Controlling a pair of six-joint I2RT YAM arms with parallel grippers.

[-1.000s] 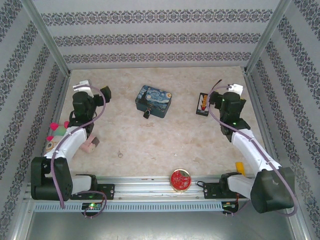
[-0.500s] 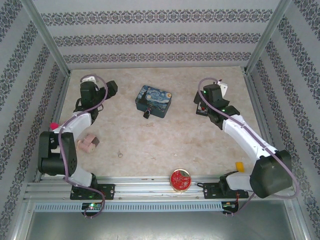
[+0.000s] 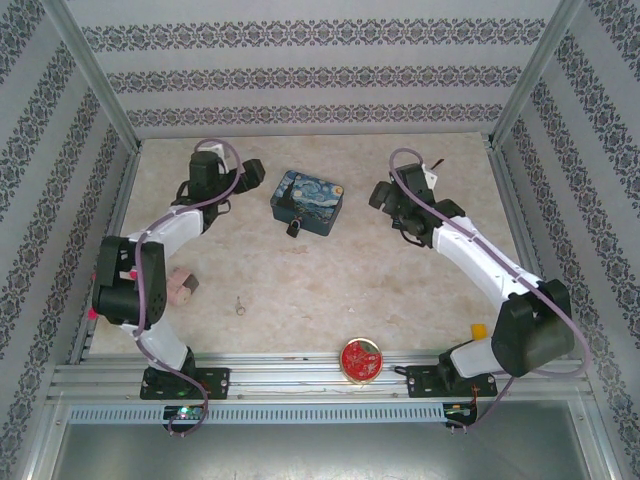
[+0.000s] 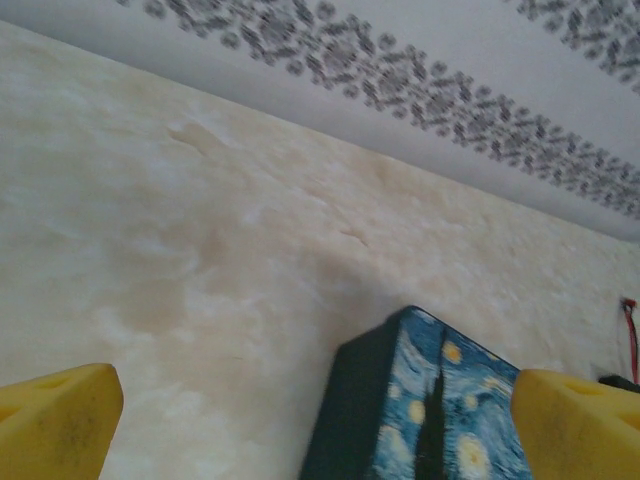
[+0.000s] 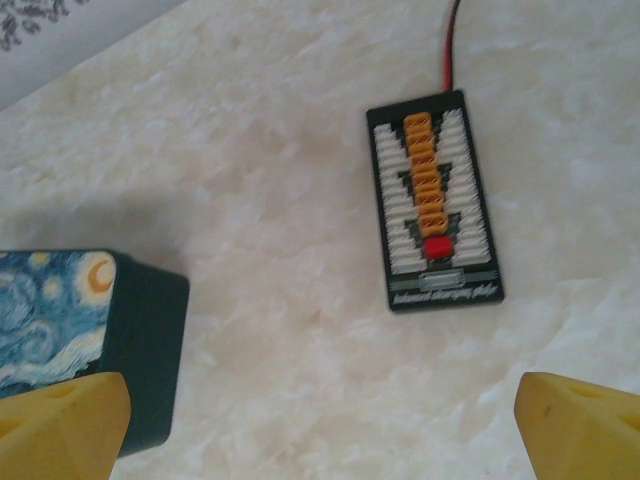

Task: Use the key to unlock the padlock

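tabletop [image 3: 330,290] marble-look. left gripper [image 4: 318,425] fingers spread wide, holding nothing, just left of the tin [image 3: 308,202]. right gripper [image 5: 320,425] also spread and empty, right of the tin, near the board [image 5: 435,200]. padlock [image 3: 293,228] lies on the tabletop toward the far middle, touching the tin's near side, between both grippers, apart from all fingers, nearer the left.

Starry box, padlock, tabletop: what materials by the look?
Starry box: probably printed sheet metal; smooth painted lid, dark rounded sides.
Padlock: likely metal, dark body; too small to confirm.
Tabletop: matte beige marble pattern; stone or printed laminate, unclear.
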